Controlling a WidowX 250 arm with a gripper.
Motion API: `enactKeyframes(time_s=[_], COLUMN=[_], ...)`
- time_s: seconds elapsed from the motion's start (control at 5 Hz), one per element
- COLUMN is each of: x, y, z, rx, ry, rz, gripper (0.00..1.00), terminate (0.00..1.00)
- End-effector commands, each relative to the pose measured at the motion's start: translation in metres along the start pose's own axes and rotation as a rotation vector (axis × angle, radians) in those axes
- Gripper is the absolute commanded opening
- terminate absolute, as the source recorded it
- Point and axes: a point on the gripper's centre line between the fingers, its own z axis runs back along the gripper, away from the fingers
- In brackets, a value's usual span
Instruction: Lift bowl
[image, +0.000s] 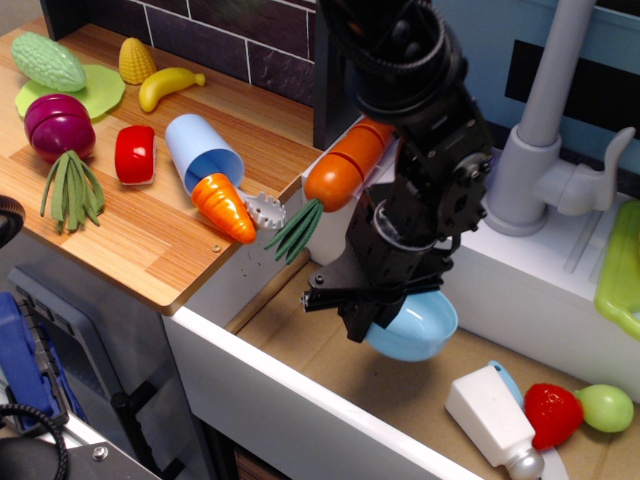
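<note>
While the tool (372, 322) is clenched on the bowl's (415, 328) left rim, the bowl hangs tilted just right of it, apparently clear of the sink floor (400, 385).

A toy kitchen here: grey faucet (545, 110) over a sink (330, 360), wooden bench (150, 240), dark tiled wall (250, 45), plastic vegetables.

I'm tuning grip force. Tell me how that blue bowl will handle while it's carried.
The bowl looks like thin smooth plastic, so probably light and stiff. Its glossy surface may be slippery, and the end effector grips it only at one rim, where it hangs tilted, so it could pivot or slip. Set down hard, its rounded underside might rock.
</note>
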Motion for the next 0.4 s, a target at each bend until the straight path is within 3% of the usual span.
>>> enactKeyframes(time_s=[0.0,0.2], x=[0.002,0.004], y=[0.004,0.008], z=[0.033,0.044], rx=[-0.027,0.003], ry=[-0.088,-0.143], rz=[0.035,0.039], gripper=[0.00,0.00], terminate=[0.00,1.00])
